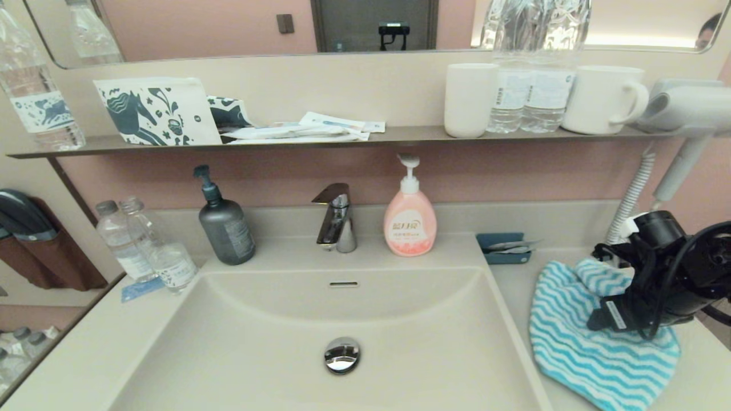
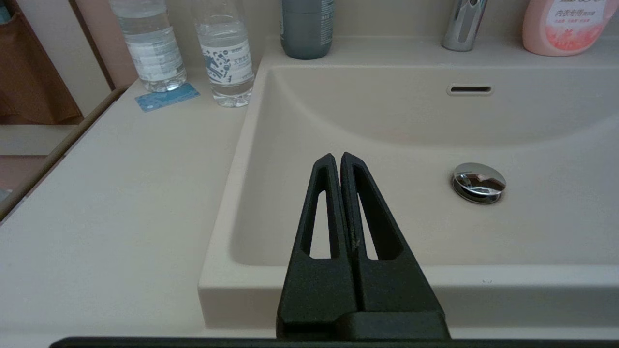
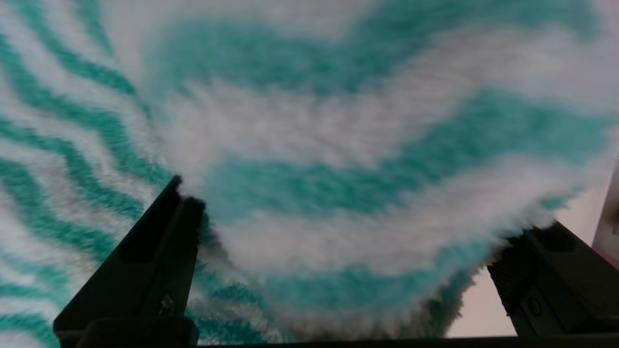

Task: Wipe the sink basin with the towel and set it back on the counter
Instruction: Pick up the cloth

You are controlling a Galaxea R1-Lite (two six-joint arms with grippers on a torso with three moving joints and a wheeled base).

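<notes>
Head view: wide rectangular beige sink basin with round chrome drain plug and small overflow slot, set in the smooth beige counter. Fluffy turquoise-and-white zigzag-striped towel lies crumpled on the counter to the right of the basin, just outside its rim. Black right gripper is down on the towel's far right part, arm coming in from the right edge.

Right wrist view: right gripper has its fingers spread wide apart, a raised fold of the towel between them; one finger touches the pile, the other sits at the towel's edge, not clamped.

Left wrist view: left gripper hangs over the near left part of the basin, fingers pressed together, holding nothing; not visible in head view.

Behind the basin: chrome faucet, dark grey pump bottle to its left, pink pump soap bottle to its right. Two clear plastic water bottles stand on the counter left of the basin. Small blue tray beyond the towel. Thin dark wall shelf carries a white pouch with dark blue horse print, white cup and white mug.
</notes>
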